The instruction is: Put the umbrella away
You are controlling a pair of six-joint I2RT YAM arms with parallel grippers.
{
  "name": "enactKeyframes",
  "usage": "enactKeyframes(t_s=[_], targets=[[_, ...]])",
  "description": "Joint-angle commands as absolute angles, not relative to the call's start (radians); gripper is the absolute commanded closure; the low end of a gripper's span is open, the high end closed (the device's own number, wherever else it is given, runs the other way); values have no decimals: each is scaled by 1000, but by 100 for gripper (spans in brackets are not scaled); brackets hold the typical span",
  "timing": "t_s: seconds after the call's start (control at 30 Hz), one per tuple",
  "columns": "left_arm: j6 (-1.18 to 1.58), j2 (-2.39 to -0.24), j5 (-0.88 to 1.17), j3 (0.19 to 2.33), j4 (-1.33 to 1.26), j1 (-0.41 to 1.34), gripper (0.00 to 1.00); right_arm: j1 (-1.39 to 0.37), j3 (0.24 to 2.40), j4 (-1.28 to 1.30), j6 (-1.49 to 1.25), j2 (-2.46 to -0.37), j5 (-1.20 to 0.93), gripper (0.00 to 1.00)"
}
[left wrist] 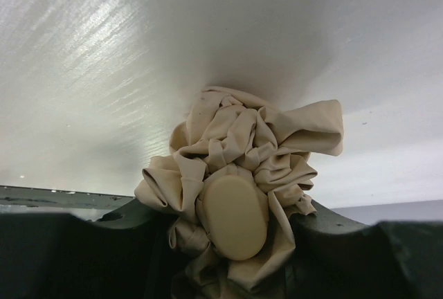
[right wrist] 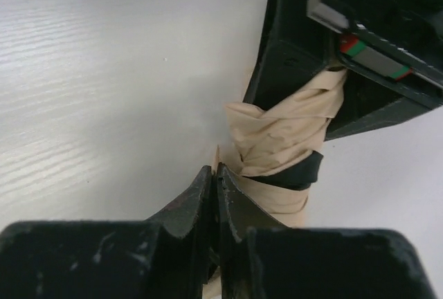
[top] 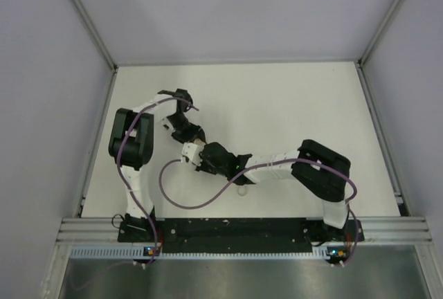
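Observation:
The umbrella (left wrist: 239,136) is folded, its beige fabric bunched around an oval tan end cap (left wrist: 234,216). My left gripper (left wrist: 232,240) is shut on it, a black finger on each side of the fabric. In the right wrist view the umbrella (right wrist: 284,140) sticks out of the left gripper's fingers (right wrist: 287,57), with the black closure band (right wrist: 302,172) wrapped round it. My right gripper (right wrist: 214,174) is shut beside the bundle, pinching a thin tan strip of it. In the top view both grippers, left (top: 188,131) and right (top: 196,152), meet left of centre and hide the umbrella.
The white table (top: 291,98) is boxed in by pale walls on three sides. A purple cable (top: 208,203) loops over the table in front of the arms. A metal rail (top: 242,228) runs along the near edge.

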State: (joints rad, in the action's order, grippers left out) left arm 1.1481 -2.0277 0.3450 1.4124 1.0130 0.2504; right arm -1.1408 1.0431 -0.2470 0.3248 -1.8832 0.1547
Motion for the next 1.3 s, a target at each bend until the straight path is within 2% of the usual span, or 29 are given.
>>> enactKeyframes(t_s=[0.0,0.1,0.13,0.23,0.3,0.37,0.4,0.5,0.57,0.7,0.83,1.0,1.1,1.27], targets=[[1215,-2039,408,1468,1043,241,100,-1222,1071,47,356,-2054,279,95],[1213,-2042,419,1468,1048,239,100,-1242,1083,66,370,-2108,346,95],[1213,-2045,416,1468,1048,239,100,-1249,1097,83,362,-2129,383,98],[1204,-2051,411,1479,1051,241,100,-1249,1098,98,322,-2120,333,100],[1187,-2048,405,1492,1060,241,100,-1244,1094,100,267,-2036,229,100],[1155,-2033,406,1502,1048,239,100,-1227,1065,94,177,-1895,53,92],[1143,-2022,396,1511,1063,236,100,-1223,1039,72,131,-1806,-24,80],[1108,-1942,361,1543,1060,229,100,-1221,1016,87,8,-1579,-129,61],[1098,-1884,359,1545,1017,229,100,-1220,1019,123,-73,-1455,-184,54],[1121,-1745,382,1474,892,232,100,-1213,1066,239,-230,-1290,-166,49],[1103,-1564,344,1391,761,232,100,-1042,1118,426,-499,-1192,-227,44],[979,-1338,308,1310,505,242,100,-887,1085,517,-871,-1043,-259,40],[838,-1214,140,1284,464,291,100,-755,1030,554,-962,-1000,-386,41],[465,-1033,-254,1171,299,489,100,-608,1005,609,-922,-992,-511,41]])
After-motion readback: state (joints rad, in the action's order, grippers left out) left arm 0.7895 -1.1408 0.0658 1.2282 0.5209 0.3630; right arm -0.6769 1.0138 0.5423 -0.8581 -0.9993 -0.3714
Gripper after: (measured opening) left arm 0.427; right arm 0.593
